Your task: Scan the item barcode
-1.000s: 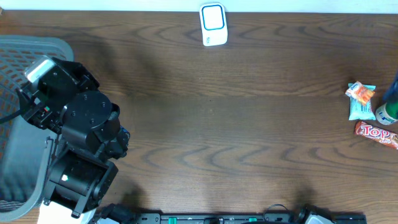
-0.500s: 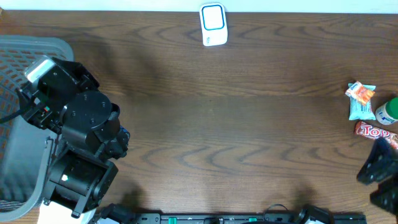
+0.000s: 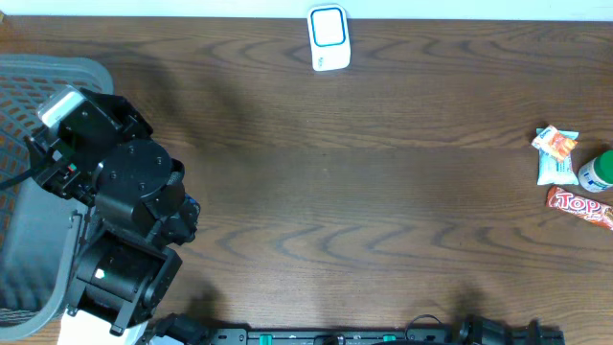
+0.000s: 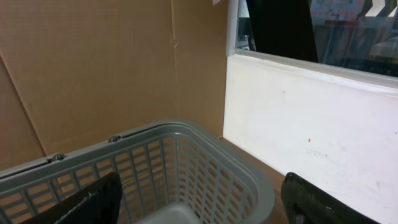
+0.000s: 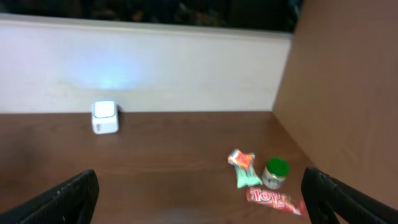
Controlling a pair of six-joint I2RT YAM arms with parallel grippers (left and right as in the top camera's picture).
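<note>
Right wrist view: right pincer (image 5: 199, 202) spread, empty; ahead toward 1 o'clock on the worktop (image 5: 155, 143) lie snack packet (image 5: 244, 168), perhaps a green-capped jar (image 5: 275, 173), and Top bar (image 5: 277, 200). The left pincer (image 4: 199, 208), also spread, overhangs the basket (image 4: 186, 134).

Dark wooden table (image 3: 383, 192), white back wall (image 5: 155, 68), seemingly cardboard side panels (image 4: 93, 74).

Mid table (image 3: 383, 192) is lying open for passing. Scanner (image 3: 328, 38) is standing at back edge. Snack (image 3: 556, 155), jar (image 3: 599, 171), bar (image 3: 579, 204) are crowding R edge; basket (image 3: 57, 65) & L arm (image 3: 134, 211) are blocking L side.
</note>
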